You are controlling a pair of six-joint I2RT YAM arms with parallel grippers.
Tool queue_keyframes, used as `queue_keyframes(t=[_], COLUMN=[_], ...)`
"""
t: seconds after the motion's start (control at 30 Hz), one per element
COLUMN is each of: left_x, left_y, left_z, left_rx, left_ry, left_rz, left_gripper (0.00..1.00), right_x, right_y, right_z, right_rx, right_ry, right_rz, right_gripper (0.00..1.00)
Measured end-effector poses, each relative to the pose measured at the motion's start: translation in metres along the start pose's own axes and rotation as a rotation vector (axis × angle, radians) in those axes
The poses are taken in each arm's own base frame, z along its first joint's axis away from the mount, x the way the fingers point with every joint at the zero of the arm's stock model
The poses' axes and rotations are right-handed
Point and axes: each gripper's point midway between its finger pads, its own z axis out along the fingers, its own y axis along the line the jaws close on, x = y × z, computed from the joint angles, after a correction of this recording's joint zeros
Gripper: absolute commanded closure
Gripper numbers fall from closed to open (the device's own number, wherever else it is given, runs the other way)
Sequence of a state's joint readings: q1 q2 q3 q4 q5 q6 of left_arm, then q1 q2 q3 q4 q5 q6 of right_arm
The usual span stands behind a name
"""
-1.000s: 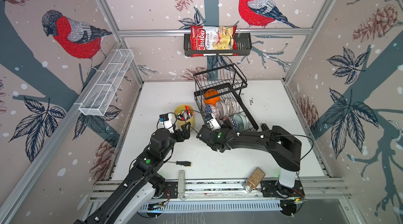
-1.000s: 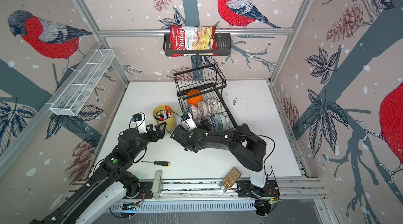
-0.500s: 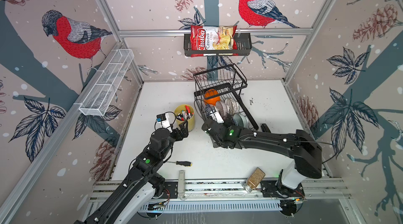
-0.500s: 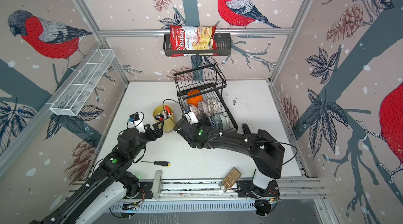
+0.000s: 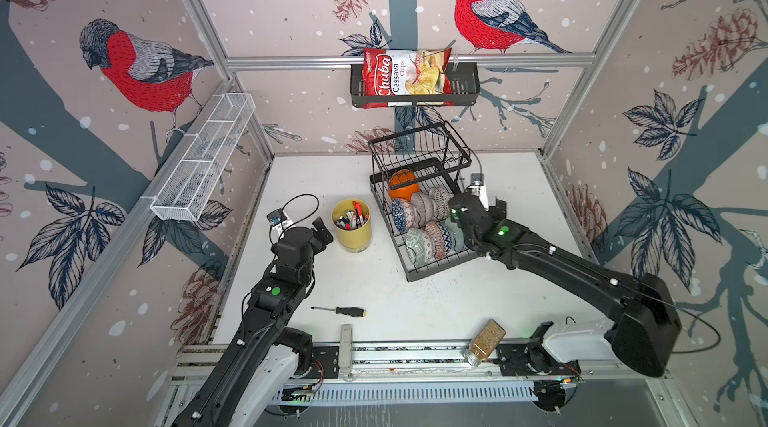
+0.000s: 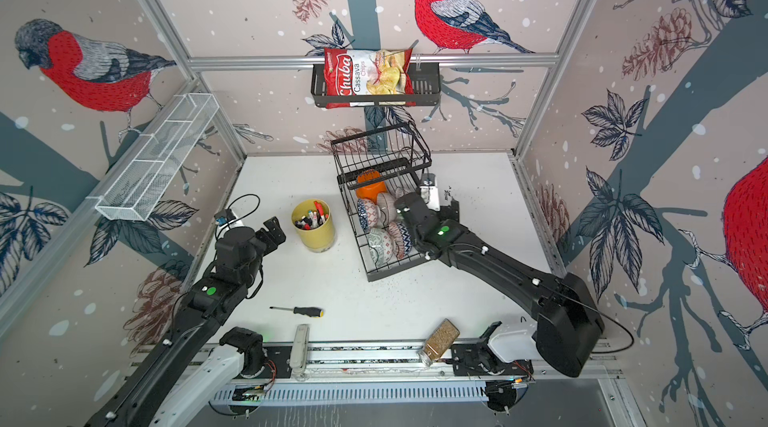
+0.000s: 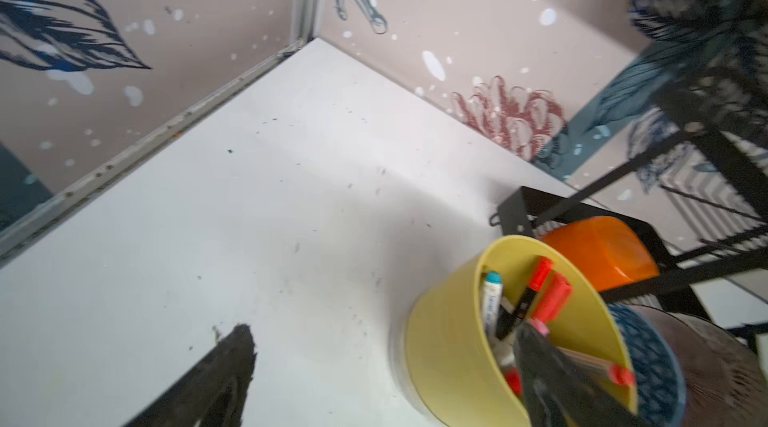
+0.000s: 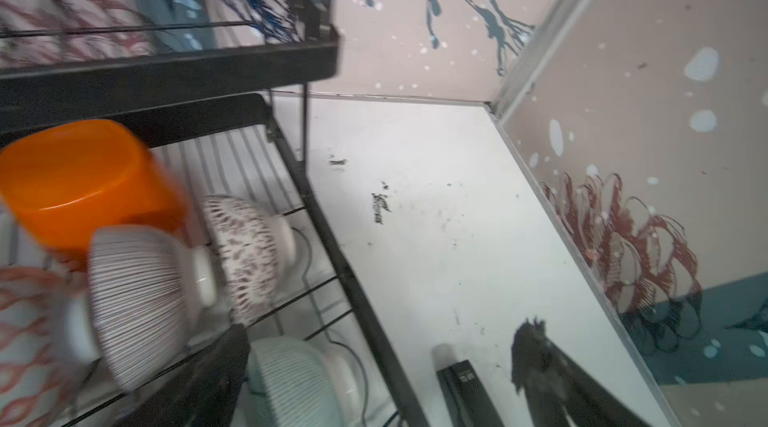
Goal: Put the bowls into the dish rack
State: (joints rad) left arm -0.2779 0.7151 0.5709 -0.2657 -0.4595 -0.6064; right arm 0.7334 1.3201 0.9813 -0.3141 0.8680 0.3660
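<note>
Right fingers (image 8: 548, 371) had opened fully, empty, and crossed the rack (image 5: 411, 166) to straddle its right rim, left fingers (image 7: 224, 366) moved open away from the cup (image 5: 351, 229), and with the bowls (image 5: 417, 244) all standing inside it, none on the bench (image 5: 415, 308), loading looked complete.

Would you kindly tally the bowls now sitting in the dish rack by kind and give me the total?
Orange plastic bowl: 1
Pale teal ceramic bowl: 1
Patterned ceramic bowls: 5
Total: 7, all in the lower tray of the dish rack
</note>
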Motion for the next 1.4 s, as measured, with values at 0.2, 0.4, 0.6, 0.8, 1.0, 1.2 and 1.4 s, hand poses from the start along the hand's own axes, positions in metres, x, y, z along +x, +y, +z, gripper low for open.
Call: queue_keyframes(t=[0.2, 0.4, 0.6, 0.8, 1.0, 1.2, 1.4], left_x=[0.006, 0.021, 0.025, 0.022, 0.030, 0.024, 0.018], left_y=[0.031, 0.060, 0.073, 0.084, 0.095, 0.078, 0.057], left_z=[0.020, 0.043, 0.059, 0.072, 0.084, 0.095, 0.104], left_rx=[-0.176, -0.344, -0.398, -0.410, -0.401, -0.318, -0.219], left_ry=[-0.045, -0.092, -0.139, -0.197, -0.208, -0.240, -0.277], left_rz=[0.017, 0.112, 0.143, 0.161, 0.172, 0.193, 0.250], left_gripper=[0.04, 0.04, 0.04, 0.04, 0.04, 0.04, 0.04], right_x=[0.022, 0.079, 0.119, 0.120, 0.112, 0.110, 0.102], right_y=[-0.083, -0.125, -0.130, -0.129, -0.129, -0.134, -0.127], right_z=[0.039, 0.080, 0.103, 0.115, 0.124, 0.123, 0.110], right_rx=[0.158, 0.290, 0.301, 0.242, 0.196, 0.162, 0.043], right_ry=[0.051, 0.127, 0.148, 0.074, -0.017, -0.111, -0.210], right_rz=[0.144, 0.187, 0.144, 0.186, 0.214, 0.209, 0.223], right_gripper=[0.01, 0.01, 0.01, 0.01, 0.01, 0.01, 0.01])
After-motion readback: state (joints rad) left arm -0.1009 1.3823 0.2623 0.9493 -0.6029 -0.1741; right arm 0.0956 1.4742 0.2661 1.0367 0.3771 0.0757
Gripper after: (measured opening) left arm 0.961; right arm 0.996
